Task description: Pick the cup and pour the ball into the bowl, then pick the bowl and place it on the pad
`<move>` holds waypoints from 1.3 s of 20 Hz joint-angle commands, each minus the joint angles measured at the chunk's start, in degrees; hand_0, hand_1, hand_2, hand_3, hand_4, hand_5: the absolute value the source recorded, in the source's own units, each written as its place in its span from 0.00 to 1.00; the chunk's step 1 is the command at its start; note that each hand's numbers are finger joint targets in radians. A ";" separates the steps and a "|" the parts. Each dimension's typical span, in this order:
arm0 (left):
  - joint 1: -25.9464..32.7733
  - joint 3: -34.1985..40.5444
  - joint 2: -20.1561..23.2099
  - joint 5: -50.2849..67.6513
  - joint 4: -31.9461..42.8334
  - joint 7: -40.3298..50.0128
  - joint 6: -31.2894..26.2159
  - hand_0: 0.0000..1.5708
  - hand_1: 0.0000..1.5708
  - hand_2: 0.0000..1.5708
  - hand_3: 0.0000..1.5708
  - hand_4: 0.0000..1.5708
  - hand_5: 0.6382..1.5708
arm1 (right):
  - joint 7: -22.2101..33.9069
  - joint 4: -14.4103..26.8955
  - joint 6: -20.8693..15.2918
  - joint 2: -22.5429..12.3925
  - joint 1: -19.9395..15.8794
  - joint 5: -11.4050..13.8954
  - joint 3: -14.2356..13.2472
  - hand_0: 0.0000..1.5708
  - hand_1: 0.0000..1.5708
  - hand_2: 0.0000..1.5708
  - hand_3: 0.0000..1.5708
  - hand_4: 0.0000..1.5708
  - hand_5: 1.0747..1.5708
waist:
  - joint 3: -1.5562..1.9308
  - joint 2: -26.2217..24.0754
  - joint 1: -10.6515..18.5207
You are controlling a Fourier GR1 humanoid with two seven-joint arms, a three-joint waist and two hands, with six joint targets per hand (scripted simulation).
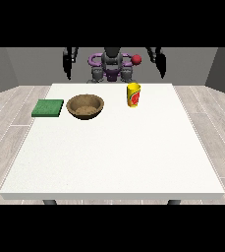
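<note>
A yellow cup with a red mark stands upright on the white table, at the far side right of the middle. Its inside is hidden, but the red ball shows in the air above it. A brown wooden bowl sits to the cup's left. A flat green pad lies left of the bowl, at the table's left edge. The hand at the view's left hangs raised behind the table's far edge. The hand at the view's right is raised likewise, up and to the right of the cup. Neither hand touches anything.
The robot's torso stands behind the table's far edge, with the red ball in view beside it. Wooden floor surrounds the table.
</note>
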 commanded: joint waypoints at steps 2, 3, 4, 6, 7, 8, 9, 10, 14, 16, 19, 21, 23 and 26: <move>-0.63 0.47 1.86 0.14 -3.96 2.56 -0.39 0.00 0.00 0.00 0.00 0.00 1.00 | 2.78 -3.84 0.12 -1.74 -0.57 -0.20 -0.63 0.00 0.00 0.21 0.31 0.54 0.99 | 0.10 -10.25 -0.16; -0.59 0.43 2.12 0.38 -4.46 3.36 -0.71 0.00 0.00 0.00 0.00 0.00 1.00 | 3.44 -4.51 0.00 -1.91 -0.85 -0.34 -0.82 0.00 0.00 0.21 0.31 0.54 0.99 | 0.06 -11.82 -0.15; -1.16 0.39 2.41 0.42 -5.27 3.99 -0.80 0.00 0.00 0.00 0.00 0.00 1.00 | 4.18 -5.05 0.09 -2.31 -0.93 -0.39 -0.94 0.00 0.00 0.21 0.31 0.54 0.99 | 0.15 -13.44 -0.50; -1.55 0.32 3.17 0.58 -6.53 5.63 -1.28 0.00 0.00 0.00 0.00 0.00 1.00 | 5.89 -6.06 -0.08 -3.02 -1.13 -0.45 -1.40 0.00 0.00 0.21 0.31 0.54 0.99 | 0.20 -16.45 -0.85; -7.08 -2.69 -5.67 9.65 -6.25 4.69 0.92 0.00 0.00 0.00 0.00 0.00 1.00 | 4.69 -6.95 -6.40 5.24 -5.83 -4.15 4.78 0.00 0.00 0.21 0.31 0.54 0.99 | -0.04 -12.70 -1.91; -7.20 -2.67 -5.75 10.10 -6.22 5.69 1.05 0.00 0.00 0.00 0.00 0.00 1.00 | 6.61 -7.91 -8.93 5.32 -7.10 -4.25 5.98 0.00 0.00 0.21 0.30 0.54 0.99 | 0.00 -12.68 -1.63; -7.26 -1.22 -5.82 10.91 -5.10 4.28 1.19 0.00 0.00 0.00 0.00 0.00 1.00 | 5.81 -8.99 -13.19 5.38 -6.24 -5.02 10.12 0.00 0.00 0.20 0.28 0.53 0.99 | 0.02 -12.10 -1.84; -9.55 -2.58 -5.87 11.90 -6.20 5.85 2.20 0.00 0.00 0.00 0.00 0.00 1.00 | 5.86 -7.68 -16.88 5.43 -8.06 -3.45 11.78 0.00 0.00 0.19 0.28 0.53 0.99 | 0.06 -9.92 -0.39; -14.06 1.65 -3.91 12.69 -4.96 6.13 1.17 0.00 0.00 0.00 0.00 0.00 1.00 | 9.78 -12.17 -29.39 5.55 -12.50 -2.28 20.73 0.00 0.00 0.16 0.26 0.53 0.99 | 0.06 -8.01 -0.77; -13.73 1.67 -2.36 12.83 -9.15 9.83 2.01 0.00 0.00 0.00 0.00 0.00 1.00 | 13.43 -14.52 -23.19 5.57 -12.81 -1.36 13.29 0.00 0.00 0.21 0.29 0.53 0.99 | 0.09 -7.48 -1.34; -19.71 2.92 -1.93 10.93 -5.30 5.68 3.25 0.00 0.00 0.00 0.00 0.00 0.99 | 8.05 -12.63 -20.53 4.99 -15.33 -1.73 11.33 0.00 0.00 0.24 0.33 0.52 0.99 | 0.10 -1.25 -2.89; -16.00 1.55 -3.17 10.78 -3.61 0.72 1.17 0.00 0.00 0.00 0.00 0.00 0.99 | 10.37 -13.15 -20.46 4.72 -16.21 -0.88 11.01 0.00 0.00 0.16 0.28 0.51 0.99 | 0.09 -0.87 -2.43; -16.41 -3.75 -5.91 7.77 -3.70 -0.52 3.32 0.00 0.00 0.00 0.00 0.00 0.99 | 7.09 -7.57 -26.36 5.60 -18.79 2.01 13.86 0.00 0.00 0.23 0.36 0.50 0.99 | 0.10 2.36 -0.23; -12.36 -2.83 -5.98 5.86 0.17 -10.74 1.15 0.00 0.00 0.00 0.00 0.00 0.97 | 5.42 -8.30 -20.43 2.37 -20.16 -0.12 8.45 0.00 0.00 0.27 0.47 0.47 1.00 | 0.09 6.45 -1.49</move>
